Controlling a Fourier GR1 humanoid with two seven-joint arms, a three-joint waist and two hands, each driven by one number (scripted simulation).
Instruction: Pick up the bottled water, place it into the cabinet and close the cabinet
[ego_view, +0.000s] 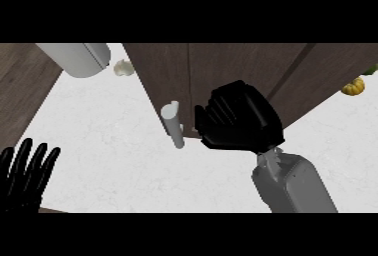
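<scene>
Head view

Counter: white speckled stone counter top (118, 150), filling the middle and left of the view; a strip of dark wood runs along its left edge.

Cabinet: dark brown wooden cabinet (221, 65), its panels reaching from the top edge down toward the centre, with vertical seams between the panels.

Handle: pale grey cylindrical bar handle (174, 124), standing just left of the cabinet's lower corner, close beside the right hand.

Right hand: black right hand (238, 120) on a grey forearm that comes up from the lower right; it lies against the cabinet front with fingers curled inward. Whether they enclose anything cannot be told.

Left hand: black left hand (26, 175) at the lower left edge, fingers straight, spread and pointing up, at rest, well apart from the cabinet.

Bottled water: not visible on the counter or in either hand; its place cannot be told.

Grey cylinder: light grey rounded object (77, 57) at the top left, cut by the edge.

Small pale item: cream lumpy object (123, 68) just right of the grey cylinder, touching the cabinet's left side.

Orange item: small orange ribbed pumpkin-like object (354, 87) at the right edge, beside the cabinet.
</scene>
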